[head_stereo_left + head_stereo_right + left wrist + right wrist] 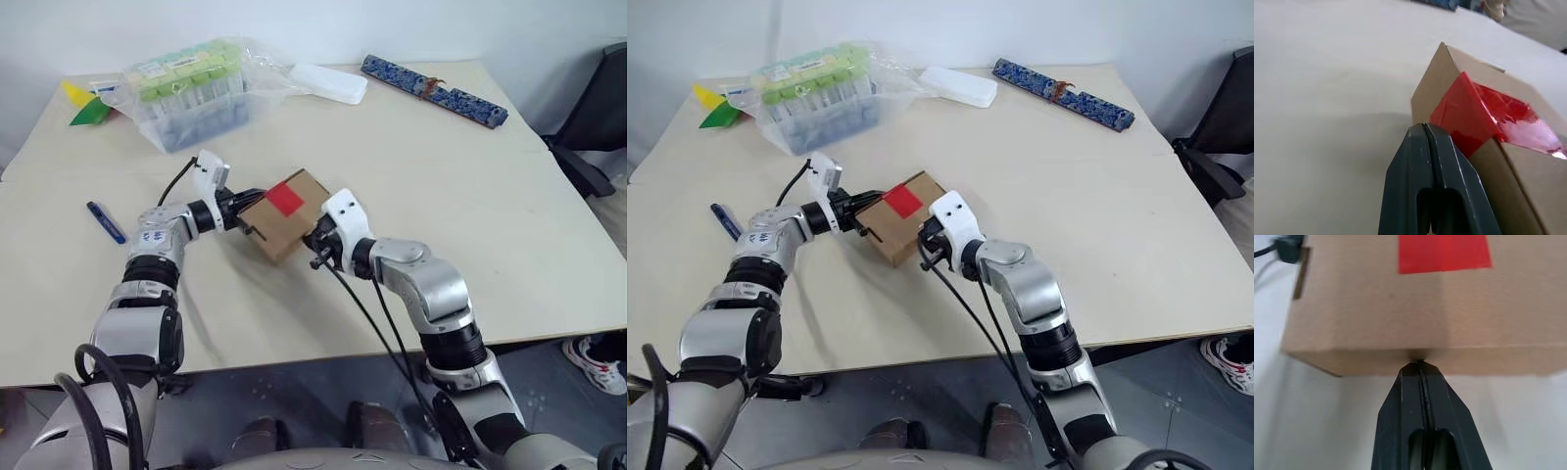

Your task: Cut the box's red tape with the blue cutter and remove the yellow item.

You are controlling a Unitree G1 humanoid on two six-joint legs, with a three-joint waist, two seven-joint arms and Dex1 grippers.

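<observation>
The box [286, 215] is held up over the middle of the table [549, 235], its flaps down and the red tape [286, 198] unbroken across the top, folding over one edge as the left wrist view shows. Both grippers press in on it from opposite sides: the left gripper [238, 203] has its fingers shut flat together with nothing between them, tips against the taped side, and the right gripper [315, 245] is likewise pinched closed on nothing, tips meeting the carton's lower edge in the right wrist view. With both pairs of fingers closed, neither hand grips the carton by itself — the two tips squeeze it between them and carry it together. The blue cutter [106, 221] lies untouched on the table well off to the robot's left, beyond the left forearm, so the cut itself is not yet begun. The yellow item cannot be seen, presumably sealed inside. At the far edge lie a clear bag of green-capped tubes [191, 90], some yellow and green paper pieces [86, 103] and a long blue patterned bar [436, 91] — none of them involved. Next, one hand will likely need to open and fetch the cutter while the other steadies the box
</observation>
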